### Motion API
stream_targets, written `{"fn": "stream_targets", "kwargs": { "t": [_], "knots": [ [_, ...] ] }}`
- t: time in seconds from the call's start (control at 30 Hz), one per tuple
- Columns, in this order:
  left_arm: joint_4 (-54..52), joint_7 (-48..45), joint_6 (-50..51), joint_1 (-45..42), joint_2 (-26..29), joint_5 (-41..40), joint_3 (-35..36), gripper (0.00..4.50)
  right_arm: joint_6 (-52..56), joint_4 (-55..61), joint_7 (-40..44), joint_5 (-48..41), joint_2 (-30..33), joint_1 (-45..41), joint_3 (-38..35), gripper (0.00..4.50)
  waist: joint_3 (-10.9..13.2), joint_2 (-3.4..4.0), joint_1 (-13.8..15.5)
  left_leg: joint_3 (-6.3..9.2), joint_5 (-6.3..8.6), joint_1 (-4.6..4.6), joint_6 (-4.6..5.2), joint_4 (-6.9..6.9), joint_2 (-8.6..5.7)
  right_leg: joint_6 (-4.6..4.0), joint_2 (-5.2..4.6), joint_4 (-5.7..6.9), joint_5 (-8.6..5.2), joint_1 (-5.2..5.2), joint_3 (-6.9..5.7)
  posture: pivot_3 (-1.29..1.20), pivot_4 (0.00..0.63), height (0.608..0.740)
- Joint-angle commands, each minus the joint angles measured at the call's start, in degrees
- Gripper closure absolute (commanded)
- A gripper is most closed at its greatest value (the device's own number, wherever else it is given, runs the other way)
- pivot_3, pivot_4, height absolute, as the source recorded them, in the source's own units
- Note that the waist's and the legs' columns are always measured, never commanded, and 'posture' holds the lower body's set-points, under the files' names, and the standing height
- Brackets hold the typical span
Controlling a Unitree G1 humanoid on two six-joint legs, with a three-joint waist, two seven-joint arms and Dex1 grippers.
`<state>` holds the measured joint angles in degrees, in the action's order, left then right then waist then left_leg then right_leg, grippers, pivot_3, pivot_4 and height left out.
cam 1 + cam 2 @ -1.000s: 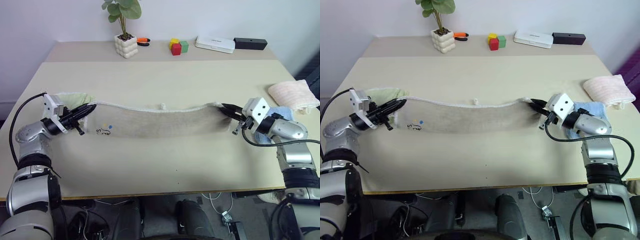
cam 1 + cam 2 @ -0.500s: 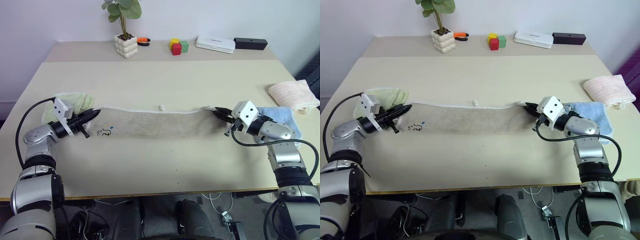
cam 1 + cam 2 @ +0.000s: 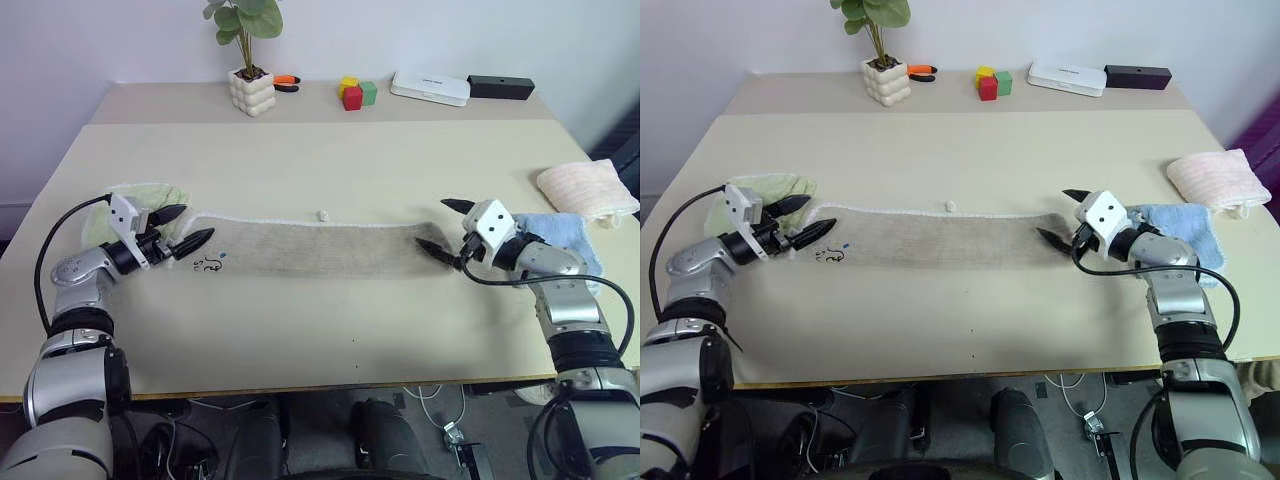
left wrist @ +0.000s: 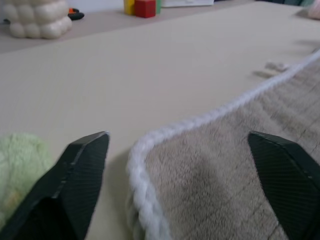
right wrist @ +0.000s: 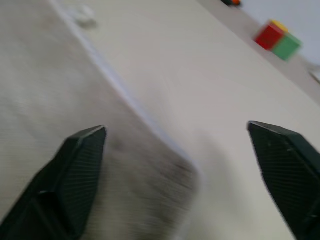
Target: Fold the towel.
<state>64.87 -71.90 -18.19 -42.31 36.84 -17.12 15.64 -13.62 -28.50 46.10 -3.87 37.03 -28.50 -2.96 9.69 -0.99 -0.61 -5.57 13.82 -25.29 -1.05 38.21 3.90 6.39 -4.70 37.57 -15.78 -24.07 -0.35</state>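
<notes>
The beige towel (image 3: 315, 248) lies flat on the desk (image 3: 330, 330) as a long folded strip between my hands. My left hand (image 3: 184, 228) gapes wide over its left end; my right hand (image 3: 444, 225) stands equally spread at its right end, gripping nothing. Beyond the towel stands a potted plant (image 3: 250, 60).

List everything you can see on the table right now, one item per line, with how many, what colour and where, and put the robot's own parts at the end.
Beige terry towel: 1, tan with white edging, folded into a long strip across the table's middle.
Light-green towel: 1, green, beside the strip's left end.
Pale-blue towel: 1, blue, under the right arm.
Pink folded towel: 1, pink, right edge.
Potted plant: 1, green in white pot, back.
Toy blocks: 3, yellow, red, green, back.
White box: 1, back.
Black box: 1, back right.
Left gripper: black, open at the strip's left end.
Right gripper: black, open at its right end.
</notes>
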Motion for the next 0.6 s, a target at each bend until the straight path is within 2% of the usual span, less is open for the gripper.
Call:
{"fn": "stream_targets", "kwargs": {
  "t": [0.03,0.13,0.27,0.33,0.37,0.5,0.6],
  "knots": [
    [-3.48,-2.56,4.3,-2.34,-0.38,-4.07,2.63,0.98,-0.35,0.13,-2.25,-1.56,-0.39,-2.94,-2.25,0.26,0.0,0.0,-0.03,0.0,0.0,0.0,0.0,0.0,0.0,0.0,0.0,0.0,0.0,0.0,0.0,0.0,0.15,0.735],
    [-6.94,-3.45,7.51,-2.36,-1.88,-6.18,3.37,2.48,2.4,2.09,-3.7,-4.19,-1.97,-4.16,-3.58,1.3,0.0,0.0,-0.14,0.0,-0.03,0.0,-0.06,0.0,0.0,0.0,0.0,0.0,0.0,0.0,0.0,0.0,0.15,0.735],
    [-14.44,-1.92,11.2,-1.49,-4.63,-9.12,3.92,4.49,8.88,10.99,-5.71,-8.38,-5.88,-3.06,-4.03,3.4,0.0,0.0,-0.14,0.02,-0.19,-0.01,-0.33,-0.01,0.0,0.0,0.0,0.0,0.0,0.0,0.0,0.0,0.15,0.735],
    [-18.96,0.06,13.04,-0.61,-6.29,-10.36,4.18,4.5,12.25,16.13,-9.06,-9.41,-8.79,-2.14,-3.95,4.48,0.0,0.0,-0.12,0.03,-0.19,-0.01,-0.33,0.0,0.01,0.0,0.0,0.03,0.0,0.0,0.0,0.0,0.15,0.735],
    [-20.43,0.87,13.74,-0.2,-6.74,-10.62,4.25,4.5,13.4,17.64,-9.94,-9.55,-9.52,-1.82,-3.98,4.48,0.0,0.0,-0.12,0.05,-0.2,-0.01,-0.34,0.0,0.01,0.0,0.0,0.04,0.0,0.0,0.0,0.0,0.15,0.735],
    [-34.47,11.09,21.14,3.81,-16.22,-15.06,3.48,4.5,23.43,27.83,-23.97,-10.32,-22.31,1.75,-2.15,4.48,-0.02,0.0,0.06,0.09,-0.2,-0.01,-0.34,0.0,0.0,0.0,-0.01,0.04,0.0,0.02,0.01,0.0,0.15,0.735],
    [-40.45,19.75,23.82,6.51,-22.33,-15.08,2.55,4.5,27.71,29.22,-28.83,-6.61,-26.51,4.44,0.82,4.48,-0.02,-0.01,0.17,0.14,-0.2,-0.04,-0.34,0.05,-0.01,0.0,-0.01,0.08,0.0,0.03,0.01,0.0,0.15,0.735]
  ]
}}
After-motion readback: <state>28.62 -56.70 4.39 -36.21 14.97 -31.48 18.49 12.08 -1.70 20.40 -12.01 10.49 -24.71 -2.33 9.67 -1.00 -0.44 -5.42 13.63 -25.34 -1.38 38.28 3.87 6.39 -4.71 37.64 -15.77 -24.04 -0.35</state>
